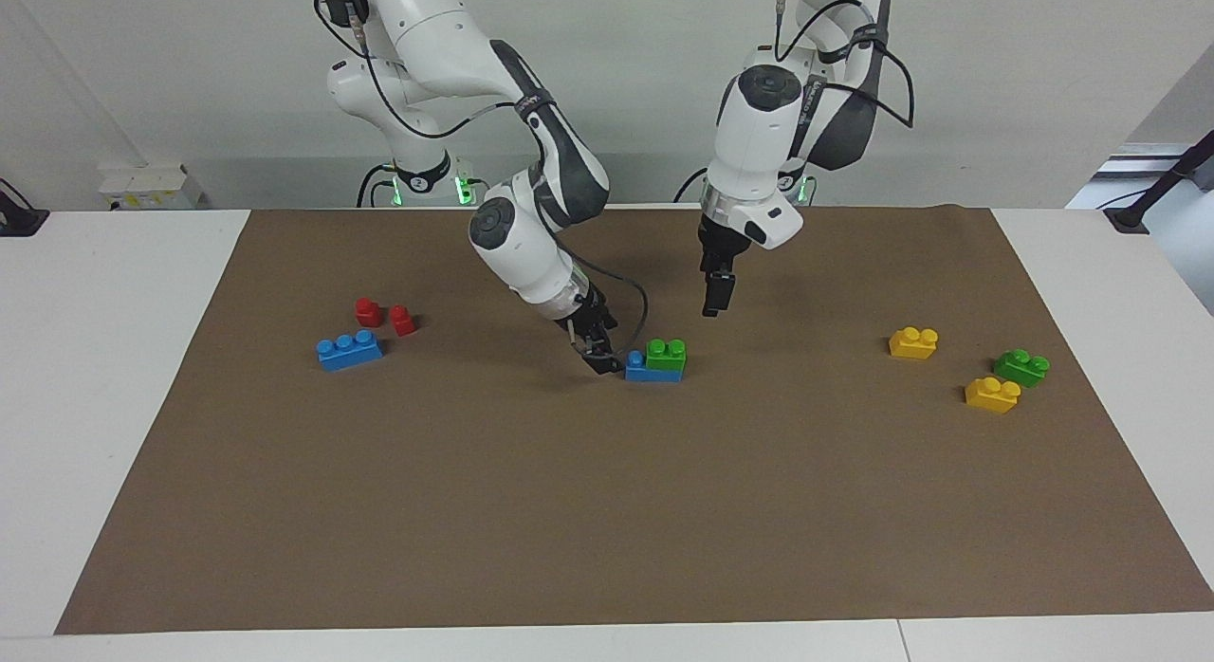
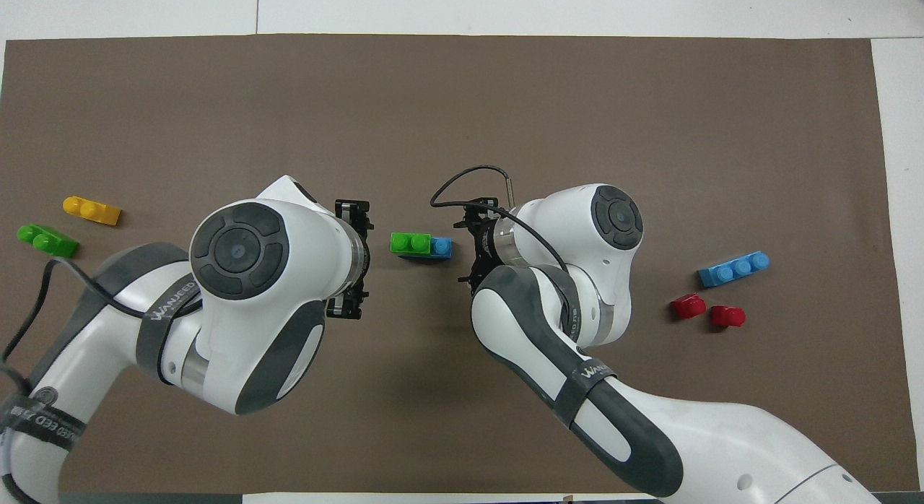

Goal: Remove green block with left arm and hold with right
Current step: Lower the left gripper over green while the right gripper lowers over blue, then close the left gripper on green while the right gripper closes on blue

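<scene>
Right end effector [image 1: 605, 361] sits low, near the blue brick [image 1: 641, 368] carrying the green block [image 1: 666, 353], grip unclear; left end effector [image 1: 716, 297] hovers nearby, its opening likewise unclear

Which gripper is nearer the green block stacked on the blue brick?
Right. The right gripper is low beside the blue brick under the green block; the left gripper hangs above, apart.

- White table [image 1: 114, 377], covered by brown mat [image 1: 607, 510];
- On mat: mid blue brick [image 1: 652, 369]; right-arm end, blue brick [image 1: 349, 350], two red pieces [image 1: 384, 316]; left-arm end, two yellow bricks [image 1: 913, 342], green brick [image 1: 1020, 367]
</scene>
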`<action>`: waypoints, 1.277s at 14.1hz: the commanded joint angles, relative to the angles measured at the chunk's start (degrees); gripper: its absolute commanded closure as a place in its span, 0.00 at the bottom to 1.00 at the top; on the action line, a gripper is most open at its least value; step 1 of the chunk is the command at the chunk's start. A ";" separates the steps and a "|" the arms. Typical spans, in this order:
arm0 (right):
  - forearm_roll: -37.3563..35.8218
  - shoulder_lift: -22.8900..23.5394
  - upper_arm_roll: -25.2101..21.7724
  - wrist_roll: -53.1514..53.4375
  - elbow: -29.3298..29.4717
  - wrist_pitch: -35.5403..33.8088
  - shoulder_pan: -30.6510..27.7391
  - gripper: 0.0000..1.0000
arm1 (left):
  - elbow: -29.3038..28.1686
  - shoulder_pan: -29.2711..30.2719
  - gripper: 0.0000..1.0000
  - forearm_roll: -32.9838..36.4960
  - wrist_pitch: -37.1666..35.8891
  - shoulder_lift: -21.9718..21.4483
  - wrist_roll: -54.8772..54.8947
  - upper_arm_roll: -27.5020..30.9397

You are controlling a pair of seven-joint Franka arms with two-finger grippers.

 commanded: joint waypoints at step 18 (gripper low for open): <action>5.46 6.08 -0.10 -3.23 0.90 10.65 4.19 1.00 | 2.81 -2.36 0.00 5.08 9.14 10.89 -14.93 1.06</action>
